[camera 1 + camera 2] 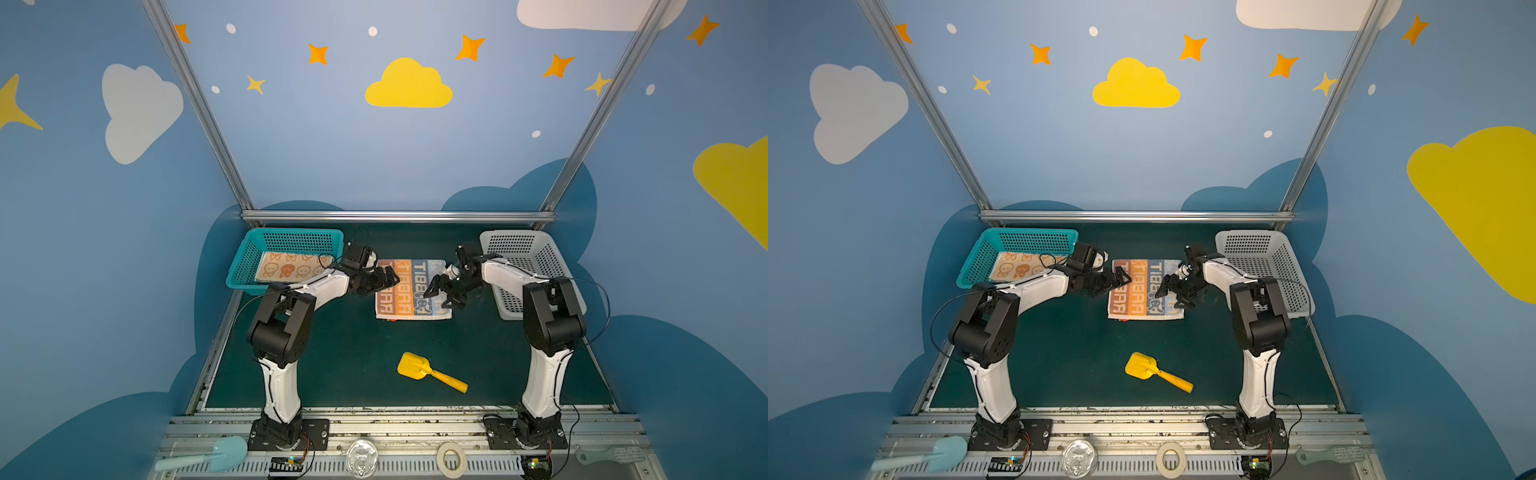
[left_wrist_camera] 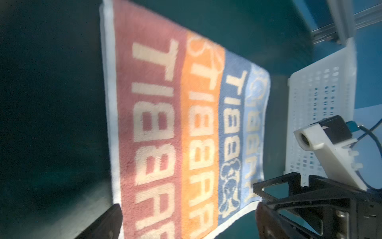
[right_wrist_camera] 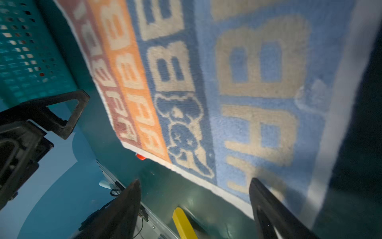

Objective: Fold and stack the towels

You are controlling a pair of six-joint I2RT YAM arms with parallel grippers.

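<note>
A striped towel in pink, orange and blue with cream lettering lies flat on the green table between both arms. My left gripper hovers open over its left edge; in the left wrist view the fingers stand wide apart above the towel, holding nothing. My right gripper is open over the towel's near right corner; its fingers straddle the white hem of the towel without gripping it. An orange-and-cream towel lies in the teal basket.
The teal basket stands at the back left and a white basket at the back right. A yellow toy shovel lies on the table in front of the towel. On the front rail lie a pale blue spatula and a tape roll.
</note>
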